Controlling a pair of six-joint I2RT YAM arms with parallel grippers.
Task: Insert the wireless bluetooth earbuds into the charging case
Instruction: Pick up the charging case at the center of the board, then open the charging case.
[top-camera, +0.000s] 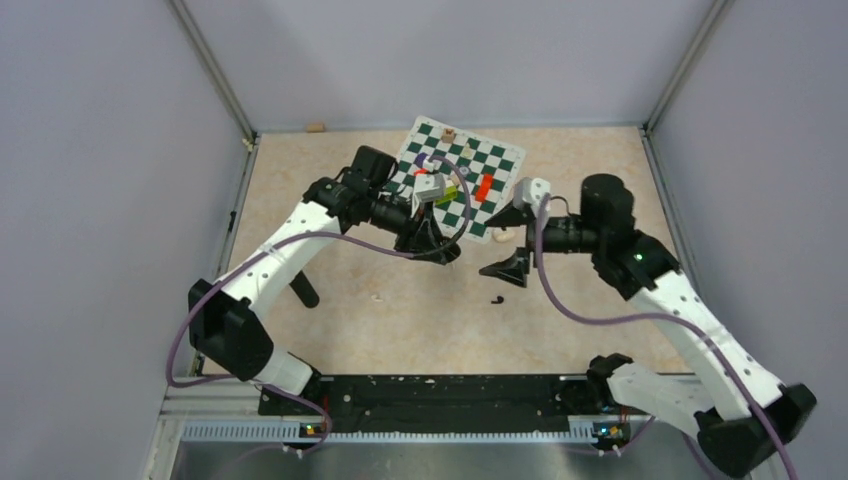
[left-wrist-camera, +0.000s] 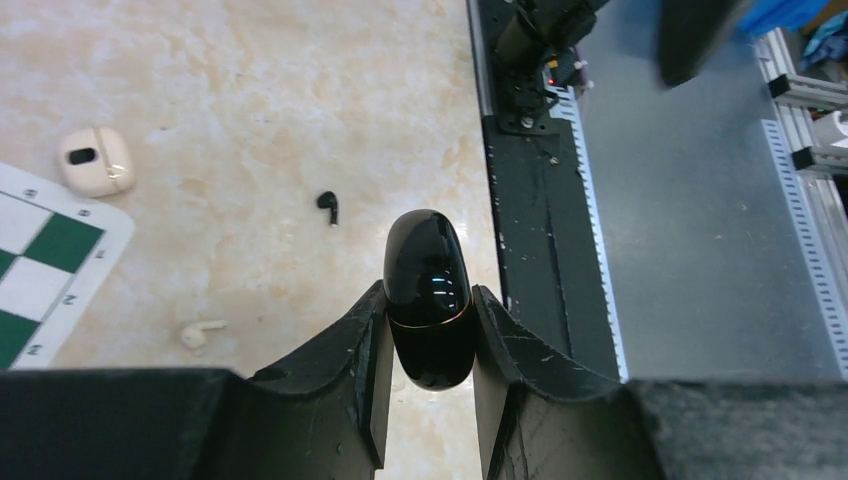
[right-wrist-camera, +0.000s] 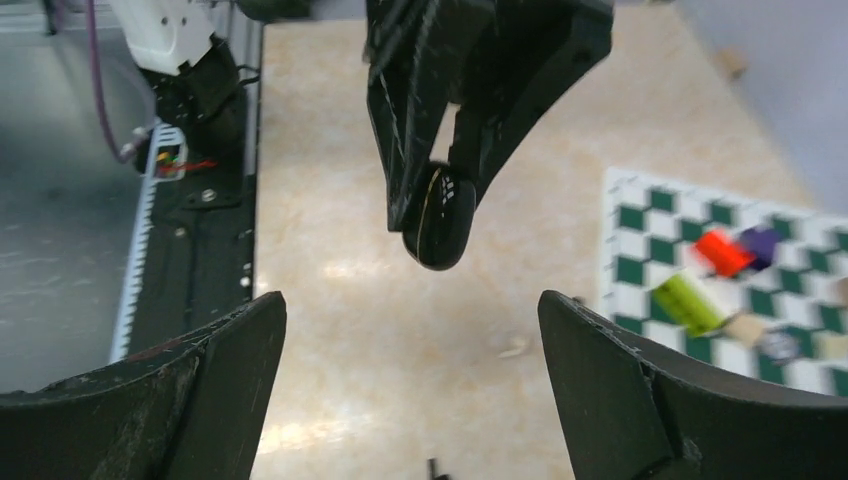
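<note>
Pinching the charging case (left-wrist-camera: 428, 262), the left gripper (left-wrist-camera: 429, 295) hangs just beside the chessboard (top-camera: 497, 160). The right gripper (right-wrist-camera: 410, 310), also beside the chessboard, gapes wide and empty.

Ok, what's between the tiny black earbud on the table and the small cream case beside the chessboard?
Nothing; the left wrist view shows bare tabletop between the black earbud and the cream case.

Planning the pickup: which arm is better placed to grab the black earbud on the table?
Probably right: the right gripper is open, empty and near the earbud; the left gripper is shut on the charging case.
</note>
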